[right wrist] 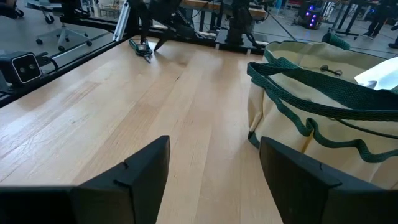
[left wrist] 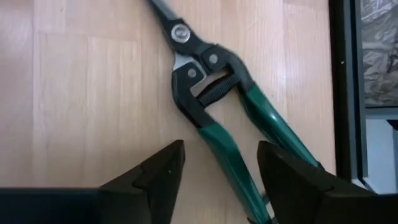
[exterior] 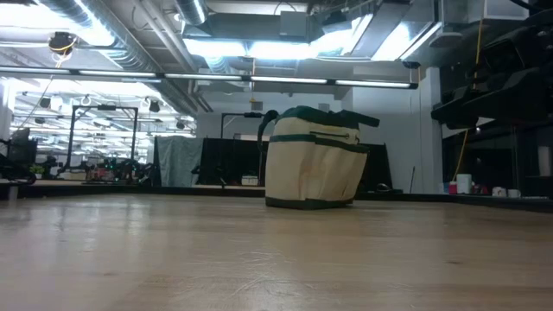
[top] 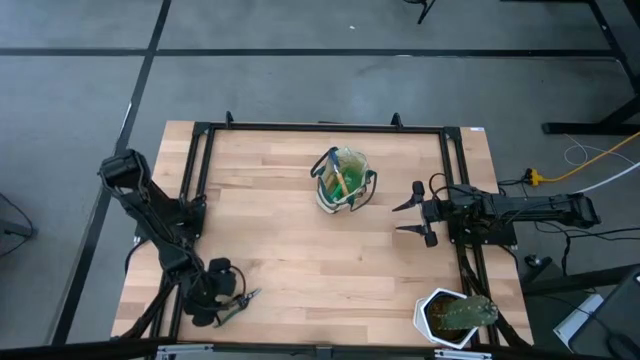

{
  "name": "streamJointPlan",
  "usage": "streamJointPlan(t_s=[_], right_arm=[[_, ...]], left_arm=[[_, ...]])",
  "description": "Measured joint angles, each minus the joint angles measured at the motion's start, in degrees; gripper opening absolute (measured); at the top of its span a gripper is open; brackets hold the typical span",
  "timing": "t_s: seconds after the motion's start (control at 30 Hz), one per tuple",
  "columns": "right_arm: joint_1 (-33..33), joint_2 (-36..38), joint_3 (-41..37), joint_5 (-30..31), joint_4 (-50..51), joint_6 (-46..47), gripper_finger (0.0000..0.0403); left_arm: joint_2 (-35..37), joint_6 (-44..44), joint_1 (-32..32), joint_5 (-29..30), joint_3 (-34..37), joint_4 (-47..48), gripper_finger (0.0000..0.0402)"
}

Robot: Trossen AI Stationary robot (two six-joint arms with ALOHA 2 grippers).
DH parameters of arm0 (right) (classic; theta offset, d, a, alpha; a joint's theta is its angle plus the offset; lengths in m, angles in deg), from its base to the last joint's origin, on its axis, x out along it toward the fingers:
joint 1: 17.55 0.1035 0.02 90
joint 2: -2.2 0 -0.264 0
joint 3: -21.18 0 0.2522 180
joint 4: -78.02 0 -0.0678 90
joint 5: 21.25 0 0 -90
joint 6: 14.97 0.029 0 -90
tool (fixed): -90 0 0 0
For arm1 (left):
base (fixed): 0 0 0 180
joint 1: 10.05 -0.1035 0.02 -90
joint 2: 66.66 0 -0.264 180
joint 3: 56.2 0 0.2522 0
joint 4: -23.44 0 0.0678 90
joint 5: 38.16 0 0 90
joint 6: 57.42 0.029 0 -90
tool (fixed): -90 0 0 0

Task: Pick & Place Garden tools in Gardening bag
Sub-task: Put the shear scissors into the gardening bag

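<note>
Left gripper (left wrist: pixel 217 180): low over the near-left corner of the table (top: pixel 300 260), fingers spread — one on each side of one of the shears' green handles, not yet touching it.
Shears (left wrist: pixel 217 93): flat on the wood just beside the table's near frame rail, handles toward the gripper, blades pointing away.
Bag (top: pixel 343 180): upright toward the far middle of the table, well apart from the shears — green shapes show inside its mouth.
Right gripper (top: pixel 412 218): near the right edge, beside the bag, fingers spread and holding nothing.
Plant pot (top: pixel 452 317): near-right corner.
</note>
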Motion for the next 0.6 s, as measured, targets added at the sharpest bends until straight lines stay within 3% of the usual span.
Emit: streamJointPlan(t_s=[0.5, 0.6], right_arm=[[0.00, 0.00, 0.00, 0.00, 0.00, 0.00, 0.0250], [-0.02, 0.00, 0.00, 0.00, -0.01, 0.00, 0.0250]], left_arm=[[-1.31, 6.32, 0.47, 5.40, 0.28, 0.47, 0.0038], [-1.35, 7.15, 0.47, 6.07, 0.33, 0.23, 0.0024]])
